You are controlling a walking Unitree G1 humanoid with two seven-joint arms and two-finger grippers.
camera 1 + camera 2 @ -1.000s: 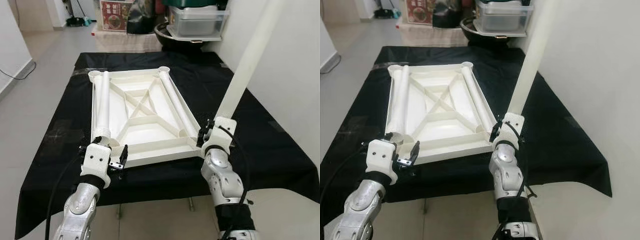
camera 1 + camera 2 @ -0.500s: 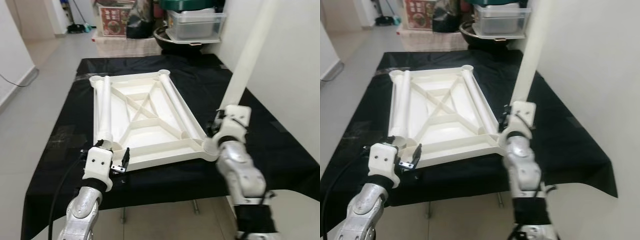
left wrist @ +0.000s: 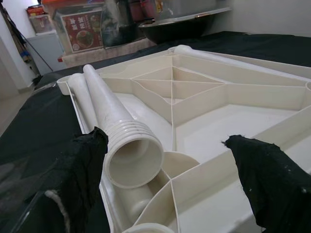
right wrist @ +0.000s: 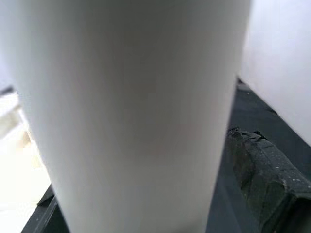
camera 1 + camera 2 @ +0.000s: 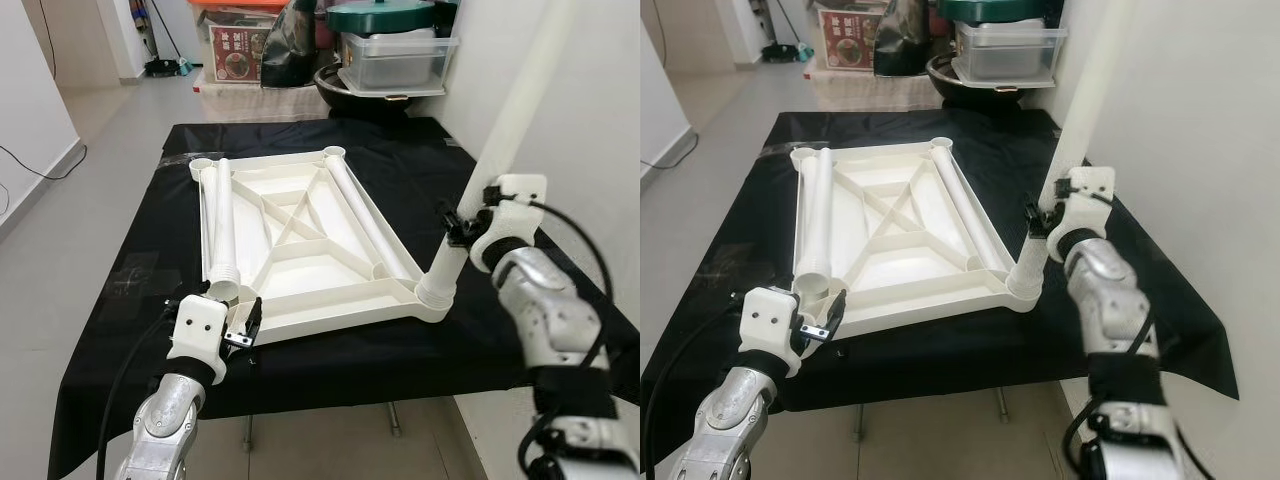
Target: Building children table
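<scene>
On the black-draped work table [image 5: 120, 290], the white plastic children's tabletop [image 5: 300, 235] lies upside down, ribbed underside up. At its 4 o'clock corner I have one long white plastic table leg [image 5: 500, 150] standing in the socket, leaning a little to 1 o'clock. My right gripper [image 5: 462, 228] is open around that leg low on the shaft. Three more white legs lie inside the tabletop: two along the 9 o'clock rim [image 5: 222, 230], one along the 3 o'clock rim [image 5: 365, 215]. My left gripper [image 5: 232, 322] hovers at the 7 o'clock corner, fingers spread apart either side of the threaded mouth of one lying leg [image 3: 133, 158], gripping nothing. I judge the build about a quarter done: one leg placed, possibly not yet seated, the rest unfitted. Beyond, at 12 o'clock, sit storage boxes [image 5: 395, 55].
</scene>
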